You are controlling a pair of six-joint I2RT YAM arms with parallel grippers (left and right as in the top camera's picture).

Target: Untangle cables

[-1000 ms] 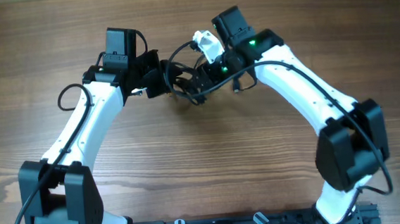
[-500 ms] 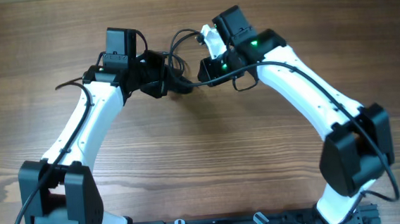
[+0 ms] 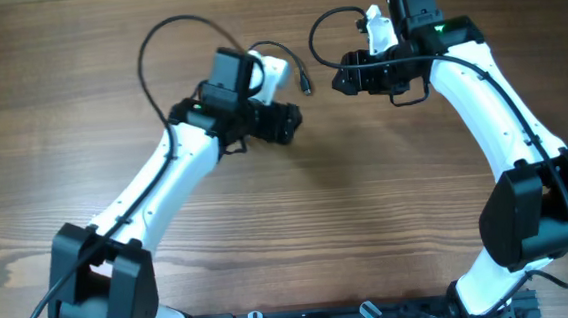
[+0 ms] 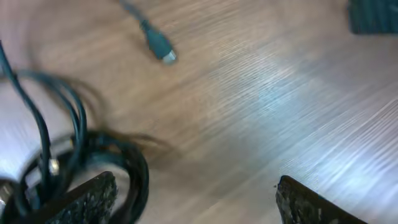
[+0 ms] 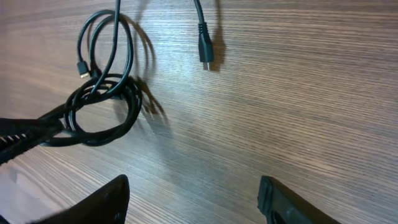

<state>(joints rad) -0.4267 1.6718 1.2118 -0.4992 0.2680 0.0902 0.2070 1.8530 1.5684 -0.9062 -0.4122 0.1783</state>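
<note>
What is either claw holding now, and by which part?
Nothing is clamped: left claw and right claw stand open. The cables lie by one left-claw finger; whether hooked, cannot tell.

Left wrist view: the cables (image 4: 140,171) are blurred and cut off at left and bottom; right wrist view: one plug's cord (image 5: 204,43) runs off the top.

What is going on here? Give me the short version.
Two robot arms are untangling thin black cables on a wooden table. Neither holds anything at this moment. The left arm's fingers are spread wide, with a bunch of cable beside one of them. The right arm's fingers are open over bare wood, with a coiled cable lying ahead. A plug end lies loose.
</note>
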